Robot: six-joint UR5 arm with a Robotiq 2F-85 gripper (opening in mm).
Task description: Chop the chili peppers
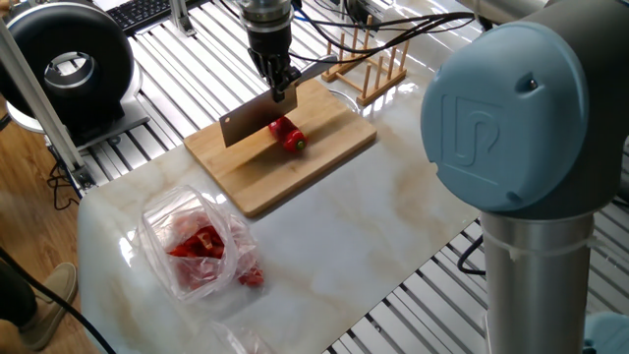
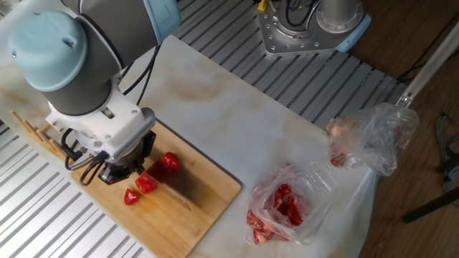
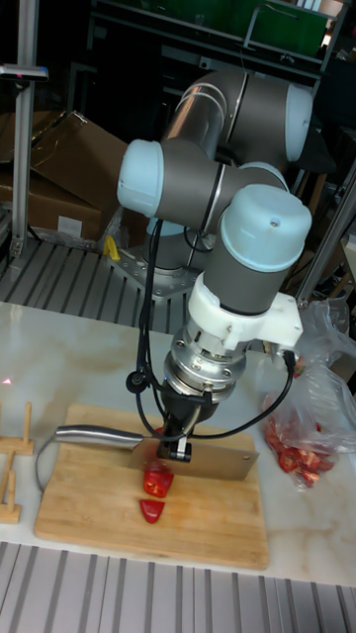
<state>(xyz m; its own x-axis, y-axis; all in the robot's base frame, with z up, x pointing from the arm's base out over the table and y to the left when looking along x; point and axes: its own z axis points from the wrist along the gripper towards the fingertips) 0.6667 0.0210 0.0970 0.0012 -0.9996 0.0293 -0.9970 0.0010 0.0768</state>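
Note:
A red chili pepper (image 1: pixel 287 135) lies on the wooden cutting board (image 1: pixel 295 182). In the other fixed view it shows as a larger piece (image 2: pixel 166 163) and two cut pieces (image 2: pixel 145 185) (image 2: pixel 131 196). My gripper (image 1: pixel 278 81) is shut on the top of the blade of a cleaver-style knife (image 1: pixel 251 120). The blade stands edge-down over the chili, between its pieces. In the tall fixed view the gripper (image 3: pixel 178 442) holds the blade (image 3: pixel 208 461) just above the chili (image 3: pixel 158 481), with a cut piece (image 3: pixel 150 510) in front of it.
A see-through bag with red pieces (image 1: pixel 197 244) lies on the marble tabletop near the board. A second crumpled bag (image 2: pixel 373 132) sits at the table's edge. A wooden rack (image 1: pixel 369 64) stands behind the board. A black round device (image 1: pixel 69 64) is off the table.

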